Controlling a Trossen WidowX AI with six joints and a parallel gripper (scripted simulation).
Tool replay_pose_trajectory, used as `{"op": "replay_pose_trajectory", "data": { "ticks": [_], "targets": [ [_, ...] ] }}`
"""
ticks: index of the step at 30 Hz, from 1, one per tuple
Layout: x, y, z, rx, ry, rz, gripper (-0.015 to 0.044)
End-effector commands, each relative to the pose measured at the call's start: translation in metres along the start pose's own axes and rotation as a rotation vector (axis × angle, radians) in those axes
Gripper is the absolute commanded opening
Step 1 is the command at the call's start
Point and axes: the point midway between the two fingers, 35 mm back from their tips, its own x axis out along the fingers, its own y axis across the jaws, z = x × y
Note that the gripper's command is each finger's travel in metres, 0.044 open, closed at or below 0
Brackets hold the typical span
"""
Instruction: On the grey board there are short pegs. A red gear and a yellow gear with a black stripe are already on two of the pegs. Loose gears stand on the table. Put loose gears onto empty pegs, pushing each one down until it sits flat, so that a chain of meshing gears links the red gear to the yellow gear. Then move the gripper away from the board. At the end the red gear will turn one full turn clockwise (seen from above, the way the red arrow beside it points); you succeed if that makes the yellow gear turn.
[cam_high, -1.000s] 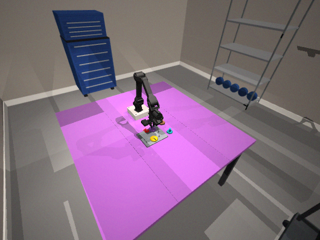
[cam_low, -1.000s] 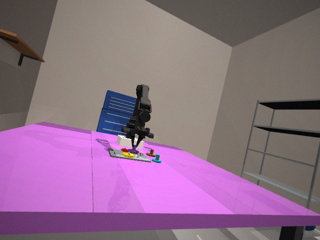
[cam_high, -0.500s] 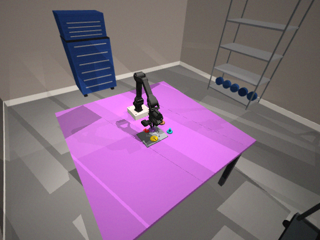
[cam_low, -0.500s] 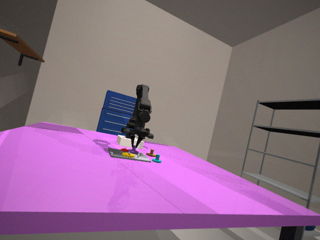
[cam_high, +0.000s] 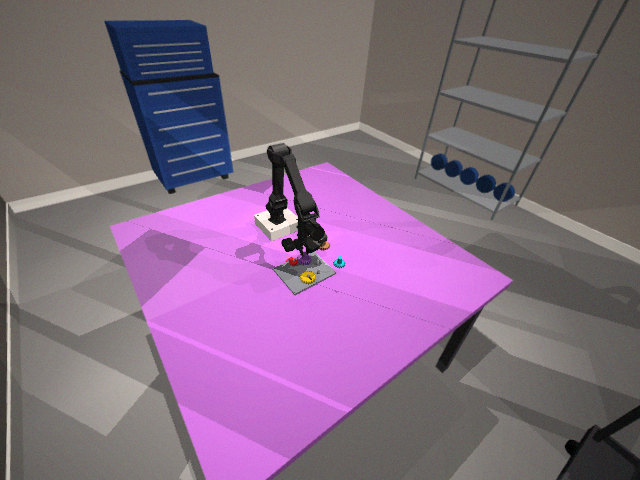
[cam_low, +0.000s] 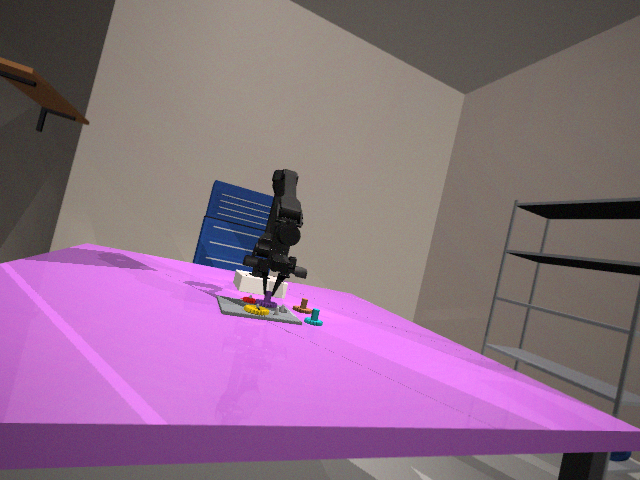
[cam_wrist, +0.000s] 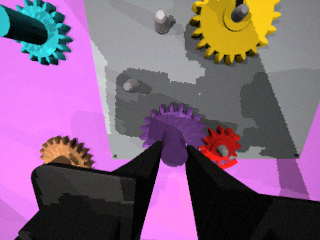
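Note:
The grey board (cam_high: 294, 287) (cam_low: 232, 308) (cam_wrist: 295, 60) carries the red gear (cam_high: 292, 261) (cam_low: 248, 299) (cam_wrist: 220, 142) and the yellow gear (cam_high: 308, 277) (cam_low: 256, 310) (cam_wrist: 227, 30). My gripper (cam_high: 305, 253) (cam_low: 267, 293) (cam_wrist: 173, 147) is shut on the upright handle of the purple gear (cam_high: 303, 260) (cam_low: 266, 303) (cam_wrist: 172, 122). That gear is at the board, beside the red gear, their teeth close together; its peg is hidden. Two bare pegs show, one (cam_wrist: 131, 85) near the purple gear and one (cam_wrist: 161, 22) left of the yellow gear.
The cyan gear (cam_high: 339, 262) (cam_low: 313, 320) (cam_wrist: 47, 37) stands on the table just off the board. The orange-brown gear (cam_high: 324, 245) (cam_low: 302, 308) (cam_wrist: 65, 150) stands nearer the white arm base (cam_high: 271, 227) (cam_low: 248, 282). Both have upright handles.

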Motion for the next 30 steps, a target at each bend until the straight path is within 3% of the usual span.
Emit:
{"op": "replay_pose_trajectory", "data": {
  "ticks": [1, 10, 14, 25, 30],
  "targets": [
    [-0.003, 0.000, 0.000, -0.049, 0.000, 0.000, 0.0140],
    [-0.047, 0.000, 0.000, -0.061, 0.000, 0.000, 0.0140],
    [-0.048, 0.000, 0.000, -0.061, 0.000, 0.000, 0.0140],
    [-0.040, 0.105, -0.047, 0.075, 0.002, 0.013, 0.0429],
    [-0.040, 0.125, -0.064, 0.123, 0.007, 0.012, 0.0440]
  ]
}}
